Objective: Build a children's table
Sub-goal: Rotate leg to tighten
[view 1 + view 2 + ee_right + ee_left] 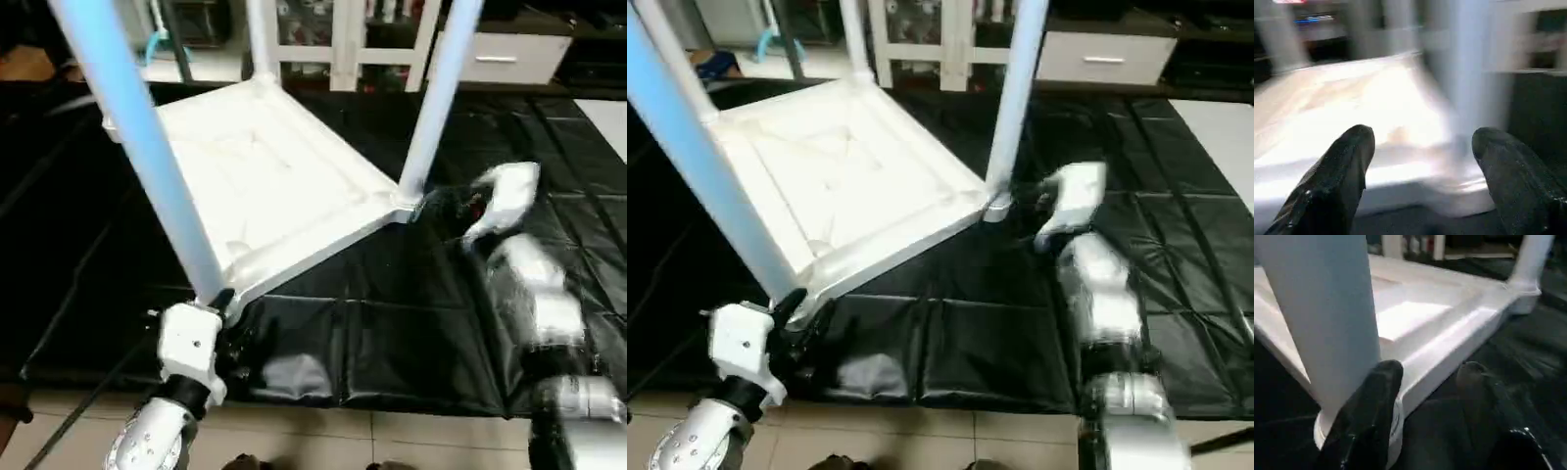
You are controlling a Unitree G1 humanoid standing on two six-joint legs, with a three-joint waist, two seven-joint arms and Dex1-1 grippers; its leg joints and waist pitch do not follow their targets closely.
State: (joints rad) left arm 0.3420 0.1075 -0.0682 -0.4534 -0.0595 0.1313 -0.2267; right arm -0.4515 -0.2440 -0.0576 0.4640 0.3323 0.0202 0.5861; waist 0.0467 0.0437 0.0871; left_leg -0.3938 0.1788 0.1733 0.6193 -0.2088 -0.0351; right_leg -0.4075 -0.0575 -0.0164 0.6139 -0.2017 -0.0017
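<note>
The children's table lies upside down on a black mat, its white tabletop [265,176] showing its ribbed underside. White legs stand up from its corner sockets: a near one [147,147], a right one [436,108] and a far one [260,39]. My left gripper [227,305] is at the base of the near leg [1327,333]. It is open, with one finger [1378,401] against the socket and the tabletop's edge [1459,342] ahead of the gap. My right gripper [1422,139] is open and points at the right leg's base [1469,98], a little short of it.
The black mat [392,333] covers the work table under the children's table, and beyond its front edge are pale floor tiles [323,436] lower down. White shelving [343,39] and a white drawer unit [500,54] stand at the back.
</note>
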